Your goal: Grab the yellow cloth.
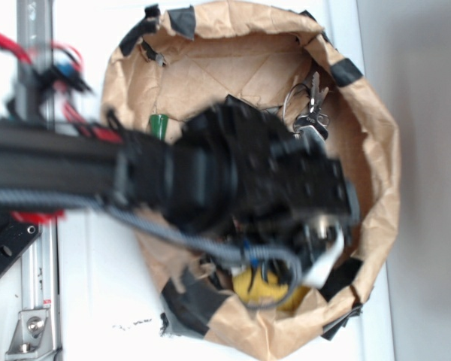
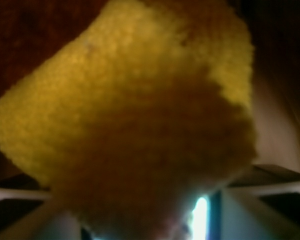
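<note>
Right, the gripper (image 1: pixel 286 274) is down at the near lip of the brown paper bag (image 1: pixel 376 143), and the wrist view is swamped by the yellow cloth (image 2: pixel 125 125), fuzzy terry pile filling almost the whole picture. Pale fingers (image 2: pixel 20 222) poke in at the bottom corners with the cloth bulging between them, so it looks pinched on the fabric, though I cannot tell for certain how firmly the jaws have met. From the exterior view only a sliver of yellow (image 1: pixel 248 287) shows under the black arm (image 1: pixel 233 173), low in the bag beside its taped rim. My read: the arm hangs straight over the bag because the cloth lies at the bottom, reachable only from above. Further up inside the bag lies a bunch of keys (image 1: pixel 310 105), and something green (image 1: pixel 159 125) peeks out near the arm. The bag, patched with black tape (image 1: pixel 188 304), sits on a white tabletop (image 1: pixel 98 301); the room beyond is not shown.
</note>
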You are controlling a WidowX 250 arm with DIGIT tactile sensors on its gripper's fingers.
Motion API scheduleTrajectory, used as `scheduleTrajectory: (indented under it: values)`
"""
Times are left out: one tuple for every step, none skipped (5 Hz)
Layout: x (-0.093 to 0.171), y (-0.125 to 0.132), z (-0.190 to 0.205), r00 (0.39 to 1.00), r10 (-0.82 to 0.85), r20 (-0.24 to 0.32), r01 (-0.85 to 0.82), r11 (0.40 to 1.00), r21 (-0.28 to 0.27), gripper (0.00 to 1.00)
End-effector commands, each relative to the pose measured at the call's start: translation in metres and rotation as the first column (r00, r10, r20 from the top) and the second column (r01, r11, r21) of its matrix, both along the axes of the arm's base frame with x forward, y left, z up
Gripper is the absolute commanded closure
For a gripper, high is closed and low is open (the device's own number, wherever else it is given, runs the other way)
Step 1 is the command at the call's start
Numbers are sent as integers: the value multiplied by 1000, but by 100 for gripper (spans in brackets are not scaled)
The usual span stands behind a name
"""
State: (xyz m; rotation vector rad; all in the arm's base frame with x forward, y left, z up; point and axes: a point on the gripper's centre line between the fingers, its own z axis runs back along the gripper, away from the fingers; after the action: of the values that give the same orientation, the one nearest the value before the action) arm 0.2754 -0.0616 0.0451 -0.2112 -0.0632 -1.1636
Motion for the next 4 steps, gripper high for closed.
scheduleTrajectory:
  values:
    - [-32, 60, 57, 868, 470, -162, -478, 878, -11, 100]
    - [-40, 38, 76, 720, 675, -159, -680, 733, 35, 100]
    - [-43, 5, 85, 536, 836, -115, -841, 541, 16, 100]
    - [-27, -12, 93, 315, 948, -38, -949, 314, -15, 100]
